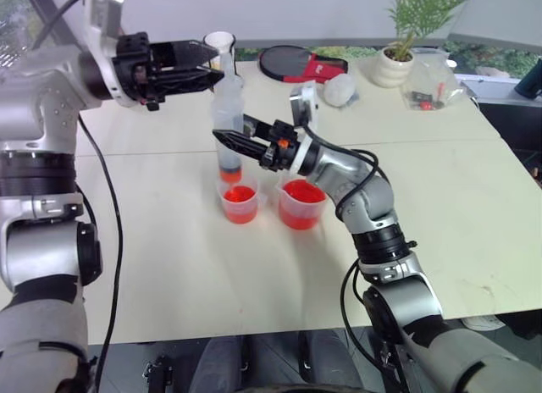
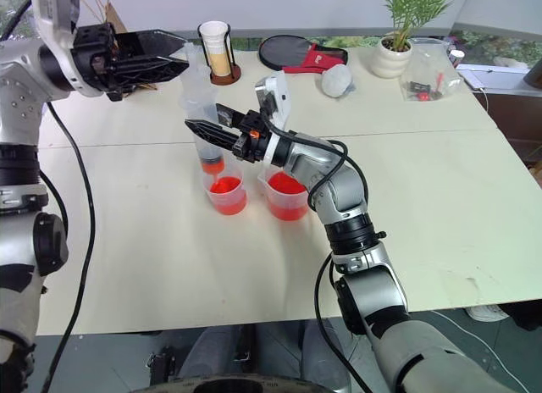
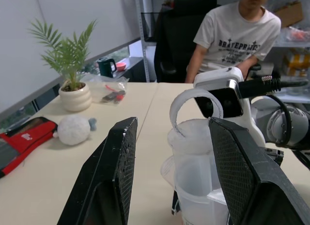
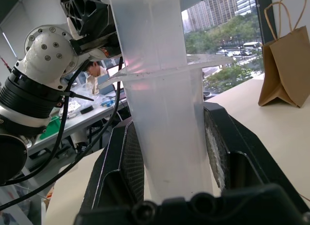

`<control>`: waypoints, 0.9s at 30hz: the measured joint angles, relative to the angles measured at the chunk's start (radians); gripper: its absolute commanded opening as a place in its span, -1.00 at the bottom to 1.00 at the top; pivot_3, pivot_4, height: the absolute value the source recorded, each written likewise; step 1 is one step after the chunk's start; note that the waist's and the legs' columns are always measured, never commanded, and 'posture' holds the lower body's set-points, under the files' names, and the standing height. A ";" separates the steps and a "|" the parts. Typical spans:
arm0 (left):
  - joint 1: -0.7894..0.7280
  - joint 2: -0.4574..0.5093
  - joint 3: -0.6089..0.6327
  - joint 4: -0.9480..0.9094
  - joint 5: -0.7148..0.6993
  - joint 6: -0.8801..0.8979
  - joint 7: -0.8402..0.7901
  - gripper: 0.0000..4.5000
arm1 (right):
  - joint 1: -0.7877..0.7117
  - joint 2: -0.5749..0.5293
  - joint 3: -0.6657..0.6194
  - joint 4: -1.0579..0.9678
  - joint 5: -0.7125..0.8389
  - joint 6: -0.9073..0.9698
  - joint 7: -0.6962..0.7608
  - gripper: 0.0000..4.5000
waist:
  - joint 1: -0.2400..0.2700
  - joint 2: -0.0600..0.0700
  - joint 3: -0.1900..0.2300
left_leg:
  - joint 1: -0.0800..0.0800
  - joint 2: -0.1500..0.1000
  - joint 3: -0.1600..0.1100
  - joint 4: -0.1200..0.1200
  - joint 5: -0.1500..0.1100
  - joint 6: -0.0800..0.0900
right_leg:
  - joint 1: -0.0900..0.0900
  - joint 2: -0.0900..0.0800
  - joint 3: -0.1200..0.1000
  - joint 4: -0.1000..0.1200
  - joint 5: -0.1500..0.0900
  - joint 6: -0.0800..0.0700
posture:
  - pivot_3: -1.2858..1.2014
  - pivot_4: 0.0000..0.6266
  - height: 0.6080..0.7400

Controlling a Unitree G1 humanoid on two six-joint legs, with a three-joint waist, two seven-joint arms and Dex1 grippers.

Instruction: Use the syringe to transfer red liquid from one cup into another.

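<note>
Right pincer [image 1: 227, 141] is clamped on the syringe [image 1: 227, 105], its two black, cross-hatched fingers [image 4: 121, 171] pressed against opposite sides of the barrel below the flat finger flange. The syringe is a large, frosted, translucent plastic tube that stands upright, its tip down inside the left cup [image 1: 240, 202]. A small amount of red liquid sits in the bottom of its barrel.

Left pincer [image 1: 213, 64] is up at the head of the syringe. Its fingers [image 3: 114, 176] are spread to either side of the plunger's ring-shaped top, with a gap showing on at least one side.

Both cups are small and of clear plastic, and they stand side by side near the middle of the pale, smooth tabletop [image 1: 169, 283]. The left cup holds a shallow layer of red liquid. The right cup [image 1: 301, 205], just beside it, is filled noticeably higher with the same red.

Along the far edge of the tabletop are several other things:
- a paper cup [image 2: 214, 39] on a dark round base
- a black round paddle [image 1: 284, 63] lying against something red
- a white fluffy ball [image 1: 340, 90]
- a green frond plant in a ribbed white pot [image 1: 392, 68]
- a clear plastic bag [image 1: 428, 88] with small items inside

A person in a white printed T-shirt [image 3: 237, 36] sits beyond the tabletop.
</note>
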 measured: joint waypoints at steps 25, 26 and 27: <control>0.006 -0.069 -0.024 0.008 0.018 -0.058 -0.002 -0.98 | 0.006 -0.013 -0.001 0.000 -0.043 0.002 0.029 -0.37 | -0.001 0.000 0.000 | 0.000 0.000 0.000 0.000 0.000 0.000 | 0.000 0.000 0.000 0.000 0.000 0.000 | 0.03 -0.52 1.00; 0.016 -0.069 -0.020 -0.003 0.015 -0.055 0.000 -0.98 | 0.006 -0.016 0.000 0.000 -0.043 0.004 0.032 -0.37 | 0.000 0.000 0.000 | 0.000 0.000 0.000 0.000 0.000 0.000 | 0.000 0.000 0.000 0.000 0.000 0.000 | 0.03 -0.52 1.00; 0.029 -0.070 -0.015 -0.018 0.011 -0.051 0.007 -0.98 | 0.006 -0.020 0.001 0.000 -0.044 0.006 0.036 -0.37 | 0.000 0.000 0.000 | 0.000 0.000 0.000 0.000 0.000 0.000 | 0.000 0.000 0.000 0.000 0.000 0.000 | 0.03 -0.52 1.00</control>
